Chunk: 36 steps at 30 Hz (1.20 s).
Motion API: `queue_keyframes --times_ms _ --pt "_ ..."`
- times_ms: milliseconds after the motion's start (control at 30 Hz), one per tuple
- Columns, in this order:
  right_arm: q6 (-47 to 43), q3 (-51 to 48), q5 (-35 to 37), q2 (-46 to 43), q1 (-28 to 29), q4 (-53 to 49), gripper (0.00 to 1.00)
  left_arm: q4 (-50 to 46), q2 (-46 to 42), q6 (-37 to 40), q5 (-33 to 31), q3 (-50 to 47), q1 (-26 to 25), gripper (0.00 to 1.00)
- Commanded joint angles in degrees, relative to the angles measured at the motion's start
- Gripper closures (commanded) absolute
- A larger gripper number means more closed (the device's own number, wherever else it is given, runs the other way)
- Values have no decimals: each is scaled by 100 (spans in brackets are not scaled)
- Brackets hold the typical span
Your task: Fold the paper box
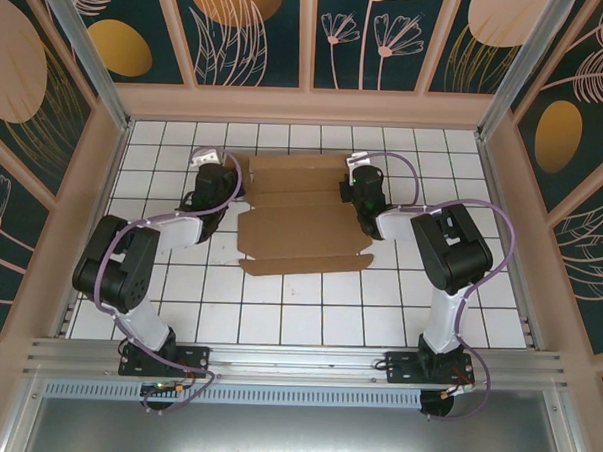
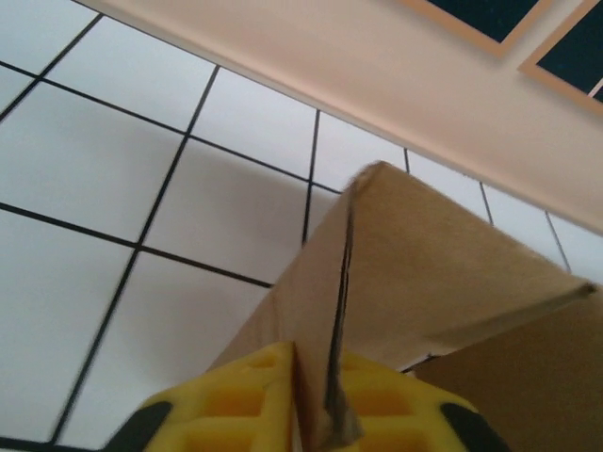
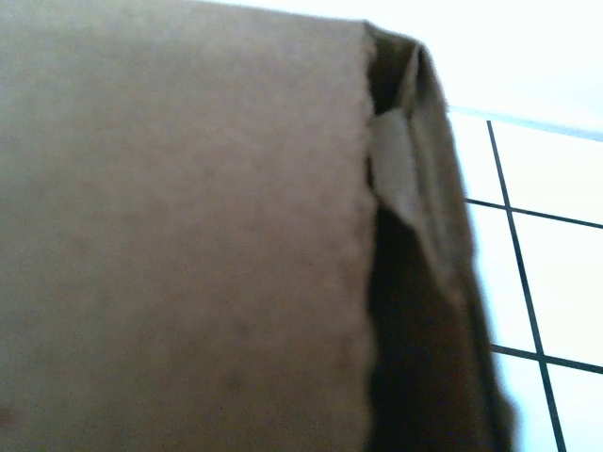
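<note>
The paper box [image 1: 301, 226] lay mostly flat and unfolded, with the white tiled table [image 1: 278, 315] under it, the peach back wall [image 1: 307, 106] just beyond its far edge and both arm bases well off its near edge. Your left gripper [image 1: 216, 164] sat at the box's far left corner. In the left wrist view, that gripper [image 2: 316, 414] had its yellow fingers [image 2: 236, 395] pressed together on a raised flap of the box [image 2: 443, 282]. The cardboard edge ran down between the pads, so you had the flap pinched. The flap stood up off the tiles, tilted, with a crease running to its top corner.

Your right gripper [image 1: 359, 170] sat at the box's far right corner, opposite the left one. It was closed. In the right wrist view, brown cardboard [image 3: 188, 235] lay close against the lens, with a folded-over flap at its right edge and tiles beyond that. You could not tell from this whether the closed jaws clamped any cardboard or merely rested beside it.
</note>
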Motion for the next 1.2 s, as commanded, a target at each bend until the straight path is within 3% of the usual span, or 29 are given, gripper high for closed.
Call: queue_keyframes --times_ms 0,200,333,500,567,767,933,1067,1167 --pt "-149 60 -88 216 46 -396 100 239 225 -332 -71 419 -357 83" --pt "-131 54 -64 212 37 -390 100 -64 84 24 -516 350 -408 82" --pt "-105 51 -34 213 20 -394 100 -320 -541 480 -568 43 -407 78" --pt "-113 79 10 233 13 -438 100 -904 -1443 1132 -591 -399 -398 57" --pt "-109 83 15 239 19 -439 100 -1101 -1862 1509 -254 -520 -392 49" --pt "-130 95 -2 252 19 -468 100 -1074 -2948 2025 -285 -827 -87 35" --pt "-145 94 -10 254 31 -475 100 -1120 -2267 1689 -176 -270 898 37" --pt "-157 119 -28 269 28 -490 100 -1333 -1187 1757 -157 584 1220 40" --pt "-175 134 -43 275 29 -518 100 -1447 -466 2129 431 1155 1340 41"
